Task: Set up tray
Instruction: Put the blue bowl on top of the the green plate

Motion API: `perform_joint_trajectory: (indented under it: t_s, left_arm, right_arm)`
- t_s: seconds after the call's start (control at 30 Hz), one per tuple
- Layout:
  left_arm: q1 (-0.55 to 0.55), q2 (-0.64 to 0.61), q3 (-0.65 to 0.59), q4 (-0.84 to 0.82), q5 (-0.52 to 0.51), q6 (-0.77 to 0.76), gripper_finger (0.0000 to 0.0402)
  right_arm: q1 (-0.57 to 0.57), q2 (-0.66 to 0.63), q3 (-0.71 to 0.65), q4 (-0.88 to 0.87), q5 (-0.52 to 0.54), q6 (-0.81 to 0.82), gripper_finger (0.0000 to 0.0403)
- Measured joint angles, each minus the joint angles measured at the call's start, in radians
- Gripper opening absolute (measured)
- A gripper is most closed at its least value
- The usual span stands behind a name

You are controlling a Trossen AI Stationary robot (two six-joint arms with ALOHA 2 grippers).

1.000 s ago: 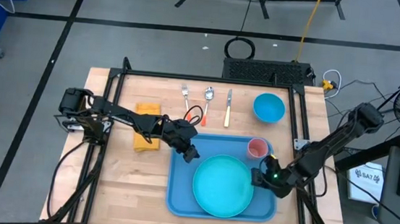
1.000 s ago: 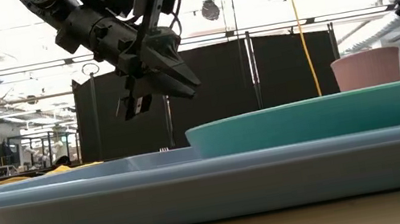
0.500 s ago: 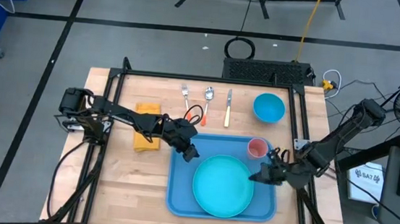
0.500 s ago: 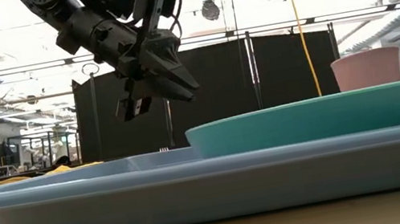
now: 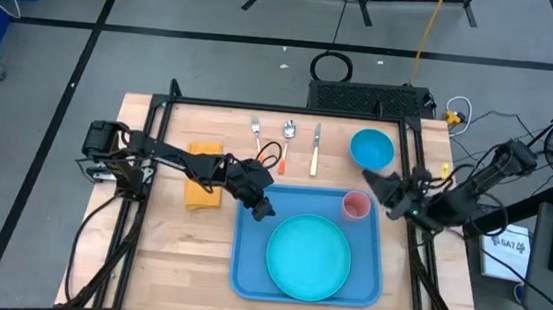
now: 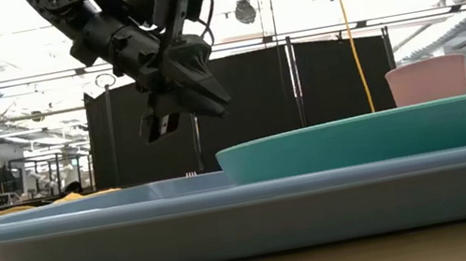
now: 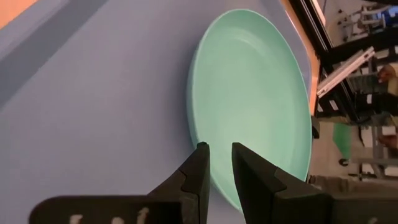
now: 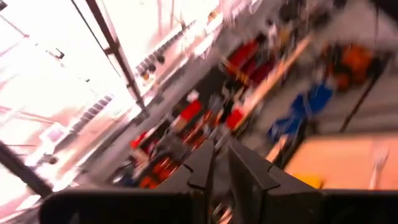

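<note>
The blue tray (image 5: 247, 258) lies flat on the wooden table, near its front right. A round teal plate (image 5: 309, 256) sits on the tray, and a pink cup (image 5: 355, 205) stands upright in the tray's far right corner. My left gripper (image 5: 264, 211) hangs above the tray's far left corner, slanting down toward the plate (image 7: 249, 93); its fingers (image 7: 202, 163) stand a narrow gap apart with nothing between them. My right gripper (image 5: 373, 182) is raised high past the tray's far right corner, between the cup and a blue bowl (image 5: 371, 148), pointing about level with its fingers almost together and empty.
On the table beyond the tray lie a fork (image 5: 256, 128), a spoon (image 5: 288, 130) and a knife. A folded yellow cloth (image 5: 202, 179) lies left of the tray. A black frame (image 5: 290, 110) borders the table.
My right gripper has risen from low over the tray's right rim beside the plate. It has swung toward the table's far edge and tipped up from pointing down to about level, and it has left the low view. The plate, cup and tray have kept still.
</note>
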Motion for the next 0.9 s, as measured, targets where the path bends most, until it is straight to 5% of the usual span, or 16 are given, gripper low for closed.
perform_joint_trajectory:
  t_s: [0.3,0.57,0.77,0.9]
  left_arm:
    - [0.003,0.0,0.0,-0.024,0.093,0.075,0.0069]
    - [0.005,0.0,0.0,-0.038,0.111,0.076,0.0069]
    - [0.026,0.0,0.0,-0.037,0.111,0.042,0.0069]
    - [0.043,0.0,0.0,-0.036,0.111,0.033,0.0069]
  right_arm:
    - [-0.124,-0.022,0.09,-0.174,0.082,-0.165,0.0005]
    - [-0.249,0.082,0.393,-0.838,0.06,-0.009,0.0001]
    - [-0.462,0.199,0.649,-1.499,-0.257,0.378,0.0]
    - [-0.637,0.274,0.761,-1.834,-0.499,0.495,0.0]
